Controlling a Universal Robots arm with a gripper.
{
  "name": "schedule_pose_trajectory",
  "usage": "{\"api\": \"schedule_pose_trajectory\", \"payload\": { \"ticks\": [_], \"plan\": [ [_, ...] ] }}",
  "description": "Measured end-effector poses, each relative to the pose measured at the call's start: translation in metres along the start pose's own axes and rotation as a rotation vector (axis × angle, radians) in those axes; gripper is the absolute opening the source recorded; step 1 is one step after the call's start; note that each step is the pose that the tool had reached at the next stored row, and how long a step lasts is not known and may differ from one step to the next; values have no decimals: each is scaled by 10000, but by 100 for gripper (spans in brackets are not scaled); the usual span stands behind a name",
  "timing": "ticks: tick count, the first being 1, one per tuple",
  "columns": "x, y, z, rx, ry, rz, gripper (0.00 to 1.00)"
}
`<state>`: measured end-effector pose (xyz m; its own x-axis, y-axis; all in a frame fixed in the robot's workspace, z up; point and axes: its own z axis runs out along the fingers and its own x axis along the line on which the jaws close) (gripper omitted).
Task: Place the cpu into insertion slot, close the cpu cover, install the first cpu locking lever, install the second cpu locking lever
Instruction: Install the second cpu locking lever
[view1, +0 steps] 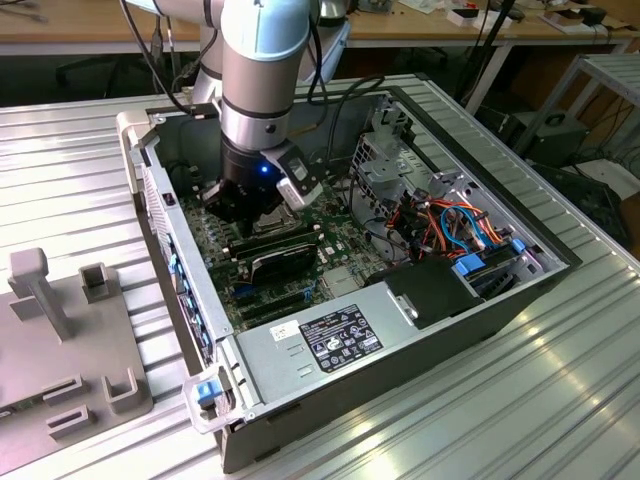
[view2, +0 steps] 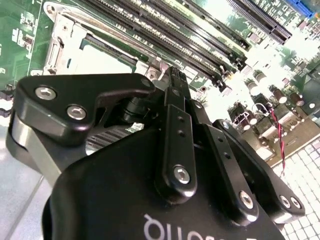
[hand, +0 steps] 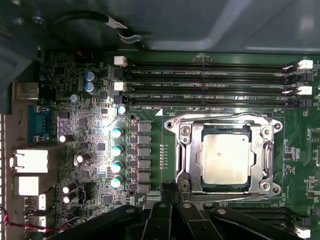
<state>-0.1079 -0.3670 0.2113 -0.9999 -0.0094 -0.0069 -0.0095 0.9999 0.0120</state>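
Observation:
In the first wrist view the cpu (hand: 225, 160) lies flat in the insertion slot (hand: 181, 176), its dull silver top showing through the cpu cover (hand: 263, 150). The cover's silvery frame is down flat around the chip. One thin locking lever (hand: 220, 118) runs along the socket edge beside the memory slots, and another (hand: 235, 196) runs along the opposite edge. My gripper (hand: 173, 189) is shut, with its tips just off the socket corner at that second lever and nothing seen between them. In the second wrist view the gripper (view2: 173, 75) points at the board beside the socket (view2: 75, 52). The exterior view has the gripper (view1: 262, 208) low inside the case.
Long black memory slots (hand: 210, 82) run beside the socket. Capacitors (hand: 116, 150) and rear port blocks (hand: 31, 161) stand on the board. The open computer case (view1: 190, 300) sits on a ribbed metal table, with a power supply (view1: 330, 335), cable bundles (view1: 450, 225) and a grey fixture (view1: 60, 320).

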Motion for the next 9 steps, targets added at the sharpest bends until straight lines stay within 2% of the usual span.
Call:
{"api": "schedule_pose_trajectory", "payload": {
  "ticks": [9],
  "plan": [
    [0, 26, -22, 7, 0, 0, 11]
  ]
}}
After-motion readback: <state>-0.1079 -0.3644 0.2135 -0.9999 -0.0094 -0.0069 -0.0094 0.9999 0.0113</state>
